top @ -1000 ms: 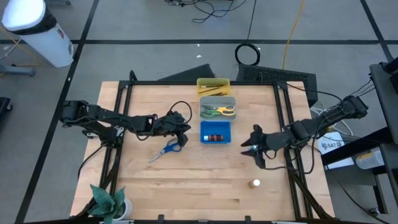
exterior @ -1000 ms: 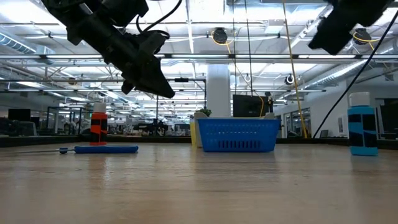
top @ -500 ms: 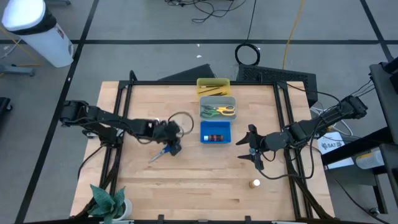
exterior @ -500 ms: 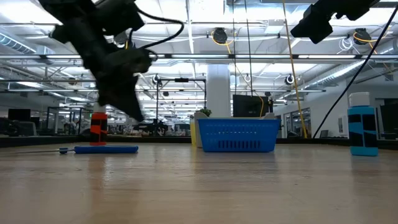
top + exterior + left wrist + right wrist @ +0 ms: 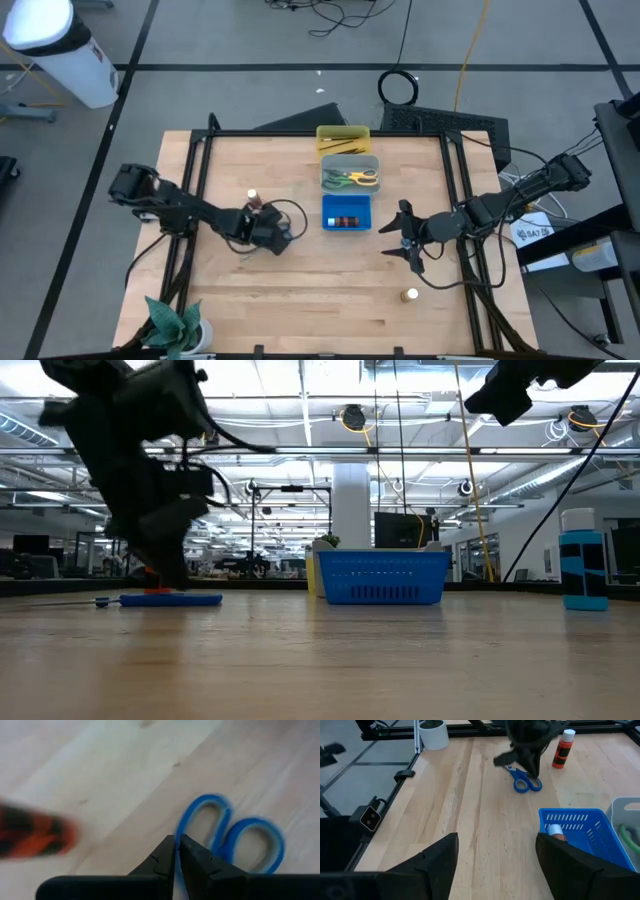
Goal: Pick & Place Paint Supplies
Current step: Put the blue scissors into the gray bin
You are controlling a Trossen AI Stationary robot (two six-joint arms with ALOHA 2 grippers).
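- Stowed, as I judge it: the yellow-handled and green-handled scissors (image 5: 351,178) lie in the grey plastic tray (image 5: 349,164); one small paint bottle lies in the blue slatted basket (image 5: 346,205); thin dark brushes (image 5: 344,146) lie in the yellow tray (image 5: 343,131). The three containers stand in a row running from the middle of the desk's far edge toward its centre.
- In hand: my left gripper (image 5: 177,851) is down at the light wooden desk (image 5: 300,300), left of centre, over the blue-handled metal scissors (image 5: 231,838). Its two dark fingers are pressed nearly together just short of the blue loops; whether the scissors are pinched between them I cannot tell.
- Left to do: the scissors lie flat on the wood, so they are not yet lifted; I judge they belong in the grey tray with the other two pairs.
- Left to do: the red-and-black paint bottle (image 5: 252,197) stands upright just beyond my left gripper, toward the far edge.
- Left to do: the small blue-and-black paint bottle (image 5: 411,295) stands alone right of the desk's centre, toward the near side.
- Waiting: my right gripper (image 5: 408,240) hangs above the desk's right side, fingers spread wide, holding nothing.
- Not for sorting: the green plant in its white pot (image 5: 178,328) at the near left corner.
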